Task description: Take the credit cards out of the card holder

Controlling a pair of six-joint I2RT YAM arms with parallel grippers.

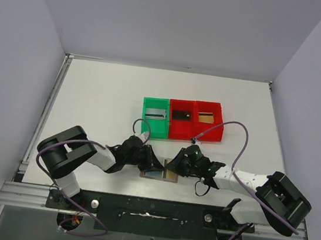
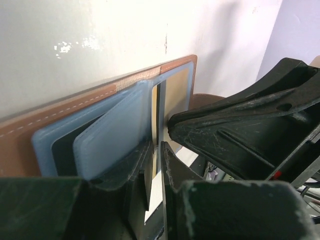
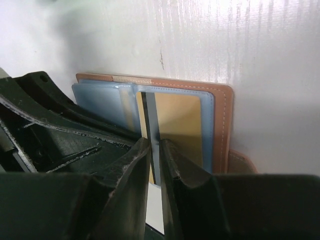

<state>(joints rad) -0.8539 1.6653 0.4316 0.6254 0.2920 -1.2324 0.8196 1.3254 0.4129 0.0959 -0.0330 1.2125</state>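
Both grippers meet over the holder (image 3: 222, 130), which lies open at the table's (image 1: 103, 106) near edge, midway along. On the left gripper (image 2: 156, 150) and the right gripper (image 3: 155, 147) the jaws stand narrow with a thin strip between, perhaps a card edge-on; I cannot tell if it is clamped. Cards are probably light, stiff and slick, best pinched by an exposed edge. The holder looks soft and may slide. A gold card (image 3: 180, 125) sits in its pocket. Farther back, the green bin (image 1: 158, 131) and two red bins (image 1: 179, 133) hold one card each.
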